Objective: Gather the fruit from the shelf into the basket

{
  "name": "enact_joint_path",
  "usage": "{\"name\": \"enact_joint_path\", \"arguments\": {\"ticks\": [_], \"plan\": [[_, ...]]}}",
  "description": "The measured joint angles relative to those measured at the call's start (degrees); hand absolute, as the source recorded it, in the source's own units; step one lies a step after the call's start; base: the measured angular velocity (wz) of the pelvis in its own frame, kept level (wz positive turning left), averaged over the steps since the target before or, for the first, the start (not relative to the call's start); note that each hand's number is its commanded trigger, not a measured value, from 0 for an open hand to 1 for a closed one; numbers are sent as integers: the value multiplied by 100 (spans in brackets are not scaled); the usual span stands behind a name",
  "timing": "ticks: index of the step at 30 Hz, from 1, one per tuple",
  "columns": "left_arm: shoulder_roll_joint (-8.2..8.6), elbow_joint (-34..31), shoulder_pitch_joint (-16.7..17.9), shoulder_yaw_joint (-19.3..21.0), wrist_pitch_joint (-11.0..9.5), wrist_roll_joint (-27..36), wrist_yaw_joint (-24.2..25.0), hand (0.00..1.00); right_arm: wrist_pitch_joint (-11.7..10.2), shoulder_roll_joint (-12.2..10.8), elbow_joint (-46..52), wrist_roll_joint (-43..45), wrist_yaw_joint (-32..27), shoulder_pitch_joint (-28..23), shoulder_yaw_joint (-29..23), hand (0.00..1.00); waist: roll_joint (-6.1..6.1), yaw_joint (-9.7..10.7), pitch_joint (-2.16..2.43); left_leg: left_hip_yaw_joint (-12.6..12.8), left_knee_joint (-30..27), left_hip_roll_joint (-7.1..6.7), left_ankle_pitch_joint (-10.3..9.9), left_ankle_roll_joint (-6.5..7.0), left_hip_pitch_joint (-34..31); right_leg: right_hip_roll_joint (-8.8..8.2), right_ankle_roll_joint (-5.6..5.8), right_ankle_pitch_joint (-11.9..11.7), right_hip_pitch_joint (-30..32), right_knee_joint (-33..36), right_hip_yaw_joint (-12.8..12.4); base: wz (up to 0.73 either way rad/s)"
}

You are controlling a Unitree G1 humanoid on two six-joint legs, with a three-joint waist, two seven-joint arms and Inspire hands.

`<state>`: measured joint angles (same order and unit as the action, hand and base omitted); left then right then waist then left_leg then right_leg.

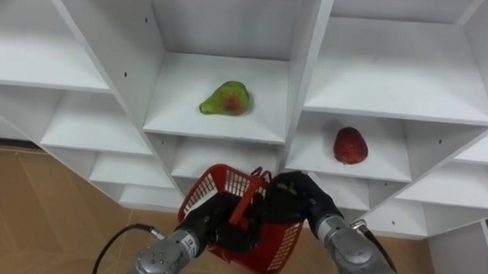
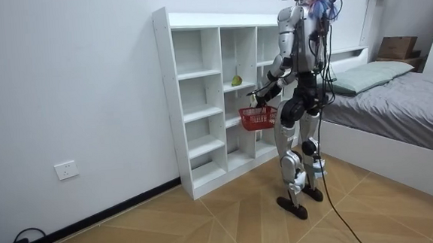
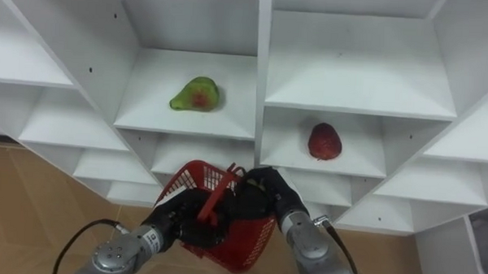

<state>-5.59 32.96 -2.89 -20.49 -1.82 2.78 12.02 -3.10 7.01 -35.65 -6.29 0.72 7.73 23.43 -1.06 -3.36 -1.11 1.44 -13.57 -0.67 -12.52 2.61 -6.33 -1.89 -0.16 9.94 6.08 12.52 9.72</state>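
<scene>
A green pear with a red blush [image 1: 226, 99] lies on a shelf of the middle column of the white closet [image 1: 303, 66]. A red fruit [image 1: 350, 146] sits one column to the right, on a slightly lower shelf. Below them, in front of the closet, hangs a red wire basket [image 1: 277, 244], with my left hand [image 1: 216, 227] curled round its handle [image 1: 243, 207]. My right hand [image 1: 297, 196] reaches over the basket's far rim, its fingers pointing down into it and partly hidden. In the room view I stand upright facing the closet, the basket [image 2: 258, 117] at waist height.
The closet's other shelves [image 1: 73, 123] are bare. Wooden floor [image 1: 38, 211] lies to the left and below. In the room view a bed [image 2: 396, 103] stands behind me at the room view's right, and a wall socket [image 2: 66, 170] sits low at its left.
</scene>
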Motion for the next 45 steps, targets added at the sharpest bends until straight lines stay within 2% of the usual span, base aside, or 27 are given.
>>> {"name": "enact_joint_path", "arguments": {"ticks": [1, 15, 19, 26, 45], "plan": [[-2, -23, 0, 0, 2, 0, -3, 100, -2, -2, 0, -1, -4, 12, -3, 0, 0, 2, 0, -1, 0, 0, 0, 0, 0, 0, 0, 0, 0, 0, 0, 0], [-16, -154, -2, -7, 5, 10, -10, 100, -11, -11, -251, 15, -44, 91, -92, 0, 2, 87, -1, -20, -6, -1, 0, 0, -29, -6, 0, 0, 3, -1, 71, 1], [-34, -153, -8, 0, 14, 159, -15, 100, -130, -29, -364, 15, -63, 109, -89, 0, 5, 161, -3, -22, -10, -1, 0, 0, -34, -5, 0, 0, 2, -3, 75, 0], [-34, -153, -11, -2, 14, 164, -17, 100, -222, -37, -443, 12, -83, 124, -94, 0, 10, 171, -7, -21, -14, -1, 0, 0, -39, -6, -1, 0, 2, -3, 77, 0], [-30, -154, -10, -3, 14, 164, -20, 100, -234, -86, -445, 12, -52, 122, -100, 0, 21, 176, -14, -21, -18, -1, 0, 0, -53, -13, -1, 0, 4, -3, 119, 0]]}}
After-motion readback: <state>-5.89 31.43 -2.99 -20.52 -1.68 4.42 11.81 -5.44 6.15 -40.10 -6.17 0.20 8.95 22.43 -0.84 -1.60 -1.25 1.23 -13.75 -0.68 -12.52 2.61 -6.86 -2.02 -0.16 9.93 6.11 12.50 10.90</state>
